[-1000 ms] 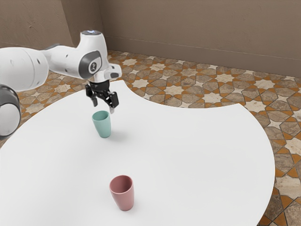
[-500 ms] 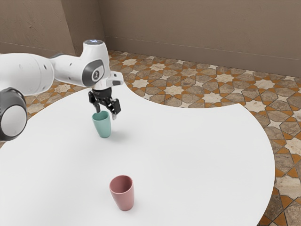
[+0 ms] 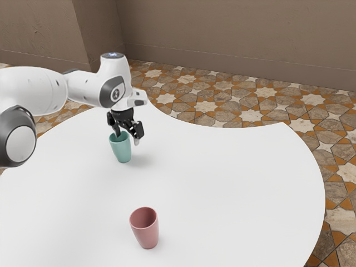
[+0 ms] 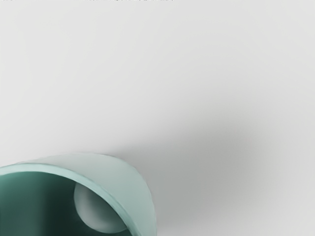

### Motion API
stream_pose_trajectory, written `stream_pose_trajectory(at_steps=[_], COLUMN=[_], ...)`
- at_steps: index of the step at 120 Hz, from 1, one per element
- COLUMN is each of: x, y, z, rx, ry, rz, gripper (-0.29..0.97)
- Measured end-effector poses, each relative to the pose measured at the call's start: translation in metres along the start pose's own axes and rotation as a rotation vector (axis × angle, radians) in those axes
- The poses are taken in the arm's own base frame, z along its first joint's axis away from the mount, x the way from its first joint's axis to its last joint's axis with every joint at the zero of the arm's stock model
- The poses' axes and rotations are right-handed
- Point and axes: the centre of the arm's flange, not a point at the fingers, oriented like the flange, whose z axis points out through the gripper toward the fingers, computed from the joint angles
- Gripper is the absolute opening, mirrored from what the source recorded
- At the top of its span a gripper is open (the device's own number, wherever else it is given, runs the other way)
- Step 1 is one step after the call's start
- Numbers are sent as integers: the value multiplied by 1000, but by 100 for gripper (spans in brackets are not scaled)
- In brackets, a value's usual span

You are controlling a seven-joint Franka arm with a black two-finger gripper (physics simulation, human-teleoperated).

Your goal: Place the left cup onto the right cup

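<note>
Two cups, one smooth teal cup (image 3: pixel 121 151) and one smooth pink cup (image 3: pixel 144 229), stand well apart on a round white bench (image 3: pixel 233 178). The black gripper (image 3: pixel 126 135) is spread wide at the teal cup's rim. A star-patterned tiled floor (image 3: pixel 250 105) lies beyond.

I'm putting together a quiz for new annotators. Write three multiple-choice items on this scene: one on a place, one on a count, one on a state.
1. Where is the pink cup?
A. inside the teal cup
B. on the table, nearer the exterior camera than the teal cup
C. held in the air

2. How many cups are there?
A. one
B. three
C. two

3. How is the gripper?
A. open, at the teal cup's rim
B. shut on the pink cup
C. open, high above the table

Answers:
1 B: it stands alone on the table, lower in the exterior view.
2 C: one teal, one pink.
3 A: its fingers stand apart, down at the teal rim.
</note>
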Motion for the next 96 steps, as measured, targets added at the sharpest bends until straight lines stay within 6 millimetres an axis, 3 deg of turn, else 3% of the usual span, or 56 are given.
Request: stream_pose_trajectory(at_steps=[68,96], x=[3,4], y=[-5,-4], z=[22,28], rx=[2,0], ry=[4,5], rz=[11,14], gripper=[68,62])
